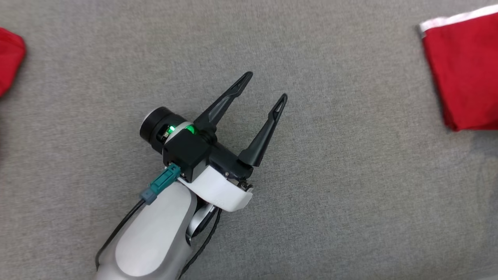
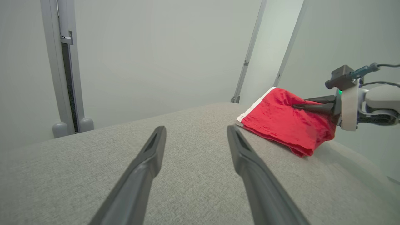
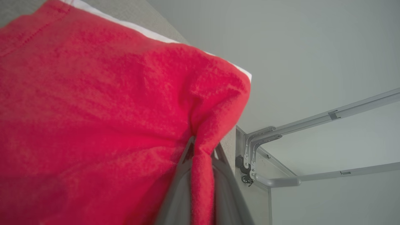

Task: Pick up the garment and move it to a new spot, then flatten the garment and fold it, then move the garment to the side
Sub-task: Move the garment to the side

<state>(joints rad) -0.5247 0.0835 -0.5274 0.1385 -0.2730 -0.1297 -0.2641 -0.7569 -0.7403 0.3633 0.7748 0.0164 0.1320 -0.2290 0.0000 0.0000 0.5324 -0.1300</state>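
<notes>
Grey woven surface (image 1: 350,202) fills the scene beneath me. The red garment (image 1: 463,77), folded and showing a white band along one edge, lies well to the right of my left claw (image 1: 266,85), close to the surface's rim. A second piece of red cloth (image 1: 9,58), cut off by the frame, sits well to the left of that claw. The left claw is spread wide and holds nothing, with bare grey weave below it. My right claw (image 2: 299,103), on the garment's far side from the left claw, is pressed nearly together, pinching a narrow ridge of the red fabric. As I judge it, the danger lies in that thin bite. A quick pull could slip the ridge out of the fingers, or drag only the top layer and undo the fold. With the rim so close, a push away from the left claw could tip the bundle over the edge. No brand, label or legible writing is visible anywhere; the white band is plain.
</notes>
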